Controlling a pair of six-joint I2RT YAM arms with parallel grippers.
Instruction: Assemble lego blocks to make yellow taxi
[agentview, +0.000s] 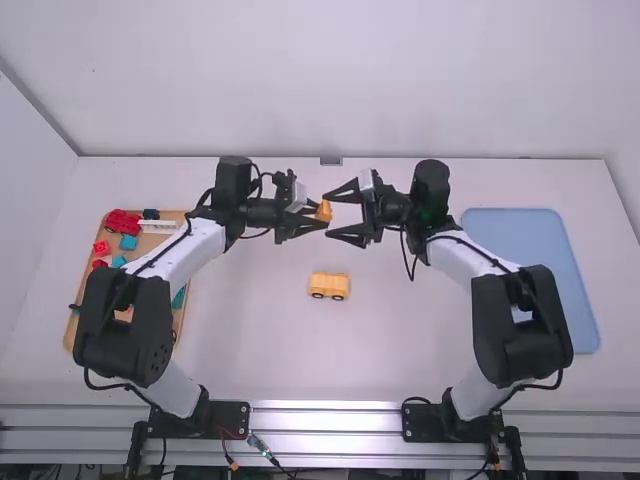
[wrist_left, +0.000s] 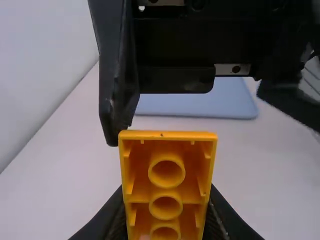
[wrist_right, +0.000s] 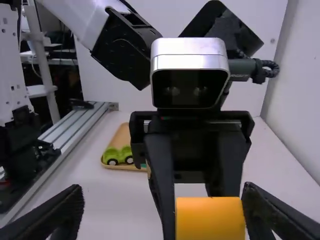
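Observation:
In the high view my left gripper (agentview: 305, 214) is shut on an orange-yellow block (agentview: 324, 211) above the far middle of the table. Facing it from the right, my right gripper (agentview: 328, 215) is open, its two fingers spread to either side of the block's end. A yellow wheeled car body (agentview: 329, 286) rests on the table nearer the bases. The left wrist view shows the block's hollow underside (wrist_left: 166, 187) between the fingers of my left gripper (wrist_left: 166, 217). In the right wrist view the block (wrist_right: 210, 219) lies between the open fingers of my right gripper (wrist_right: 164, 195), closer to the right one.
A wooden tray (agentview: 182, 318) of red, blue, white and teal pieces stands at the left, partly behind the left arm. A green toy car (wrist_right: 118, 155) is on it. At the right lies a blue tray (agentview: 515, 218), partly covered by the right arm.

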